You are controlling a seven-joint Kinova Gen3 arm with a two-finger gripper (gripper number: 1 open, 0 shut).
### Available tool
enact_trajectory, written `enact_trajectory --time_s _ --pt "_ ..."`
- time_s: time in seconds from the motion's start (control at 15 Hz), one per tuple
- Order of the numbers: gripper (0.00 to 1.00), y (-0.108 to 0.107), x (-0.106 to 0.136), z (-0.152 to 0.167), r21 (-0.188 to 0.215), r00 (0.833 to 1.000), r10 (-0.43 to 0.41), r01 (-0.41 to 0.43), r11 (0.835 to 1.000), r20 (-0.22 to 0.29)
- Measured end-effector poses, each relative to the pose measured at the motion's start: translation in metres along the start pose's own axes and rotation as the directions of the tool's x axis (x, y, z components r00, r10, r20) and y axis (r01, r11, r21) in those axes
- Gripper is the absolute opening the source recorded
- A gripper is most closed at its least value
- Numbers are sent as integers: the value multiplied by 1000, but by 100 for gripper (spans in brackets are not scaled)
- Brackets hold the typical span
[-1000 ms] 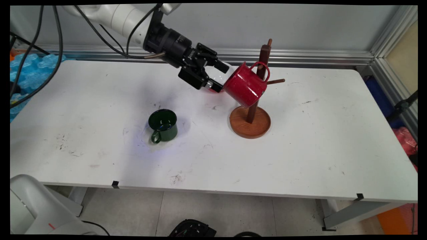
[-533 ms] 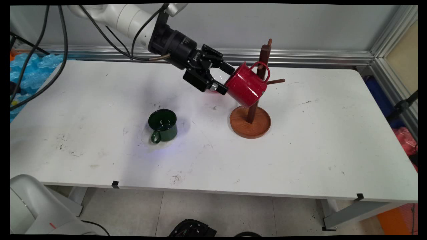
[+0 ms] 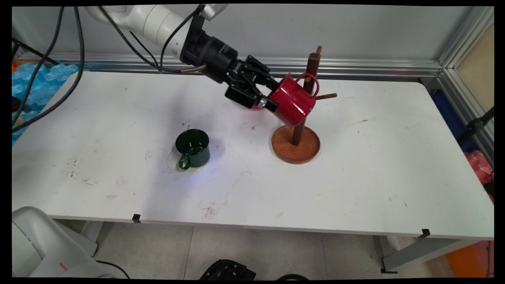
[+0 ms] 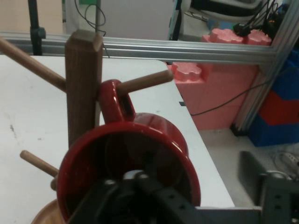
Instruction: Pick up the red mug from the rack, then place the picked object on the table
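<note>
The gripper (image 3: 271,94) is up above the white table (image 3: 355,177), fingers closing on the rim of the red mug (image 3: 292,101), one finger inside the mouth and one outside. The mug is tilted, its mouth facing up and left toward the arm, its base pointing down and right, long axis slanting diagonally. Its handle (image 4: 113,100) is hooked over an upper peg (image 4: 144,80) of the wooden mug tree (image 3: 303,118), right against the post. Well off to the left, a dark green mug (image 3: 192,148) stands upright on the table, handle toward the near edge.
</note>
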Motion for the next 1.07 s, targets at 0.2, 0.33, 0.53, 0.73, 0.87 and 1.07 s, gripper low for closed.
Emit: enact_trajectory --time_s 0.2,0.33,0.53,0.73,0.87,1.07 --pt "0 -1 1 2 1 1000 -2 2 1000 -3" --pt "0 -3 2 3 1 1000 -3 3 1000 -4" --pt "0 -4 3 5 1 1000 -3 3 1000 -7" --pt "0 -4 4 6 0 1000 -4 4 1000 -9" --pt "0 -4 5 7 1 1000 -4 4 1000 -11" --pt "0 -5 6 9 2 1000 -4 4 1000 -14"
